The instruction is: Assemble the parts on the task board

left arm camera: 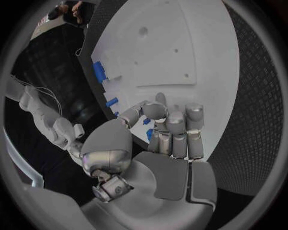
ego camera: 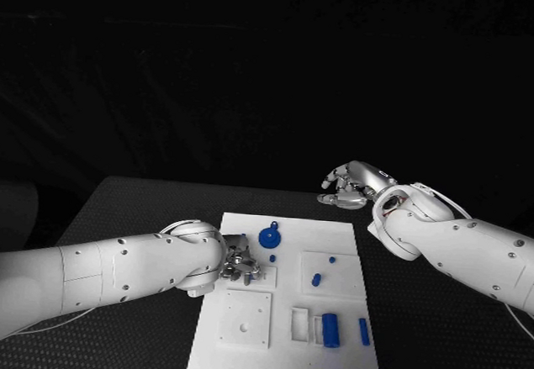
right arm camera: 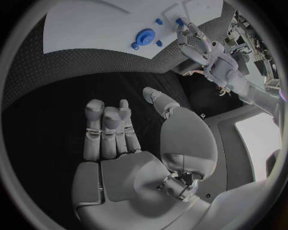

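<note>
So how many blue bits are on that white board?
7, maybe more under the left hand: gear, two small pegs, peg, cylinder, thin bar, one by the fingers.

The left arm [ego camera: 104, 271] is reaching in from the near left, its forearm angling toward the middle of the scene. The left hand [ego camera: 240, 265] is hanging low at the end of it, fingers [left arm camera: 177, 129] curling in together and thumb folding across toward them; a small blue piece is showing between the fingertips, though whether it is being held cannot be told. The right arm [ego camera: 469, 247] is coming in from the right, elbow near, forearm rising toward the far side. The right hand [ego camera: 349, 185] is hovering far and right of centre, its fingers [right arm camera: 108, 129] partly curled side by side, thumb apart, holding nothing.
</note>
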`<control>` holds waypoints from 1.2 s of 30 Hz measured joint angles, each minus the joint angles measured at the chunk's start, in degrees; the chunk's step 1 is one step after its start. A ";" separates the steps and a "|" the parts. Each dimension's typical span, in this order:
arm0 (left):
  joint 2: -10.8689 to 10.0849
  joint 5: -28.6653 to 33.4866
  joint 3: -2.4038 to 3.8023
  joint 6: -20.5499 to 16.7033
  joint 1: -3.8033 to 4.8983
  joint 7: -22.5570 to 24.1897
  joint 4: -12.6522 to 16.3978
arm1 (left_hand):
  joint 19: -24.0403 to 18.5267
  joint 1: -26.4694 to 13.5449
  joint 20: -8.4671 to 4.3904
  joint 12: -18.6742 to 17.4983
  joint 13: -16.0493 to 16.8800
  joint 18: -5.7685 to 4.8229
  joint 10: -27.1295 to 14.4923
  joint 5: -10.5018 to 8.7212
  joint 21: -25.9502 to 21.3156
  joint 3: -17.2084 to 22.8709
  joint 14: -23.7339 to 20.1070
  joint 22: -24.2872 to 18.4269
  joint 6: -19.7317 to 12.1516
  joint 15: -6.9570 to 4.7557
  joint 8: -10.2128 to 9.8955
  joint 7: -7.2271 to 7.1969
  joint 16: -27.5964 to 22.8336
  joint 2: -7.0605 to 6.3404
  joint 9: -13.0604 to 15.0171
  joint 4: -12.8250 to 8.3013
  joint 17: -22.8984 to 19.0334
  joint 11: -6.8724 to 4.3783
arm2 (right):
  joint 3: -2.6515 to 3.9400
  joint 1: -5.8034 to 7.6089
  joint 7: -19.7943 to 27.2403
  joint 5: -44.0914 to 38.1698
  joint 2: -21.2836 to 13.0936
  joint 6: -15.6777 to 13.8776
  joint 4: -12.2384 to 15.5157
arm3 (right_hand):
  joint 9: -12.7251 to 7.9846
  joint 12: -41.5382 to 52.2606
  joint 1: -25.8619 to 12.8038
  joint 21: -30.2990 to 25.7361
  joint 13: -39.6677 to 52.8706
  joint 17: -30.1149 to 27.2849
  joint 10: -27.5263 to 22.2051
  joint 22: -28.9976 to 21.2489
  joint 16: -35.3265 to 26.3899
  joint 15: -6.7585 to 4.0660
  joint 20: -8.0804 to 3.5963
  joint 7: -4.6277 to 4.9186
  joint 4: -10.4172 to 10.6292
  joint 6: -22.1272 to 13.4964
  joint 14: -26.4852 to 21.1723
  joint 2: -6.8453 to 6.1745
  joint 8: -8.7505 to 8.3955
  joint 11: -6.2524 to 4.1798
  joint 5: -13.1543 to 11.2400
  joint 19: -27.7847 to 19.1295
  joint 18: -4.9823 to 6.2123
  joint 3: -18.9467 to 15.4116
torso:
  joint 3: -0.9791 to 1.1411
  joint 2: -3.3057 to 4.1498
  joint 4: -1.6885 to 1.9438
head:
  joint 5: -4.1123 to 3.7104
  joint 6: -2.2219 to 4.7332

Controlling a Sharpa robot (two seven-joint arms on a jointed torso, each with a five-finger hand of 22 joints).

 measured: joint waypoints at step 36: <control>0.37 1.62 0.10 0.46 0.29 -0.16 -0.79 | -0.61 0.60 0.20 -1.10 -2.04 0.12 -4.00 -5.08 -1.20 -0.75 -1.51 -0.02 4.73 -2.78 -1.55 -4.86 -0.89 -7.41 -0.30 4.62 -2.55 -1.31 | 0.00 -0.02 0.00 0.01 0.01 0.29 -0.03 | -0.01 0.00 0.00 0.00 -0.05 0.00 -0.35 -0.02 0.00 0.00 0.05 0.09 0.00 -0.09 0.00 0.00 0.00 0.10 0.22 0.14 0.00 0.00 | -0.02 -0.04 0.02 | -0.10 0.31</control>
